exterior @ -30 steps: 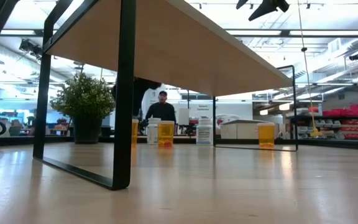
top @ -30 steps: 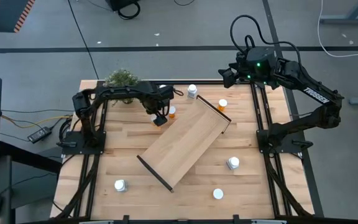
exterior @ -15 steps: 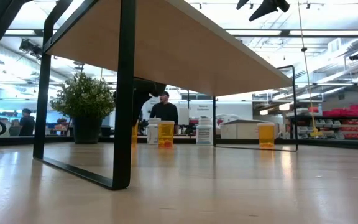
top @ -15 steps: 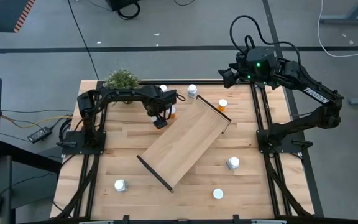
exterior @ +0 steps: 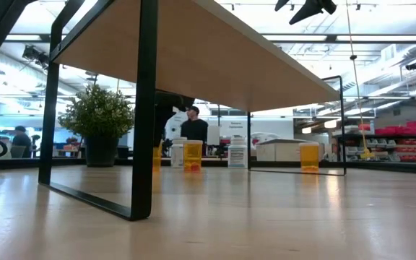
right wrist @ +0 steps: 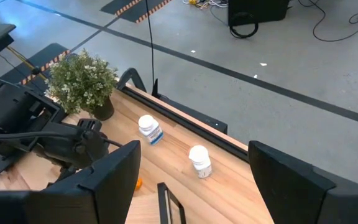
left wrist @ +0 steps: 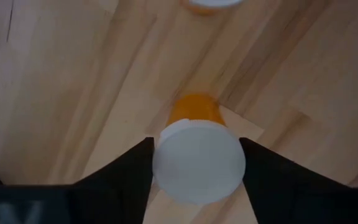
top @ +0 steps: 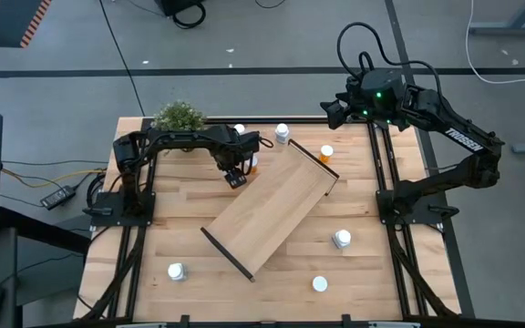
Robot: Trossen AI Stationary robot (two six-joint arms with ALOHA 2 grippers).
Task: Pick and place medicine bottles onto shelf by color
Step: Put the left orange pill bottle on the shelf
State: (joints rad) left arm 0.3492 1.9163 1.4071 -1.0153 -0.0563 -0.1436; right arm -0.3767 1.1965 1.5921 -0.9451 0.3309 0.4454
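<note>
Left gripper (left wrist: 197,180): positioned at the far side of the table (top: 180,228), just beside the far corner of the shelf (top: 272,214). Its fingers (left wrist: 126,174) flank the white cap of an orange bottle (left wrist: 194,134), one on each side. The left wrist view shows both fingers at or against the cap rim. Firm contact cannot be confirmed.
Orange bottle: upright on the tabletop, not lifted. The cap faces the wrist camera, which suggests a top-down approach that takes the bottle by its widest, stiffest part.
Right gripper (right wrist: 194,177): raised above the far right corner of the table, fingers spread, nothing between them. It waits clear of the left arm's working area.
Shelf: lies diagonally across the table centre, black rail (exterior: 146,108) at each short end. The board is bare; no bottle stands on it.
Other bottles: two white ones (right wrist: 149,129) stand near the far edge by the potted plant (top: 179,117). One orange bottle (top: 326,153) stands beside the far shelf rail. Three more with white caps (top: 341,239) stand well apart on the near half.
Step in hand: judged as closing on the first orange bottle.
Risk: an off-centre pinch on the round cap may tip the bottle.
</note>
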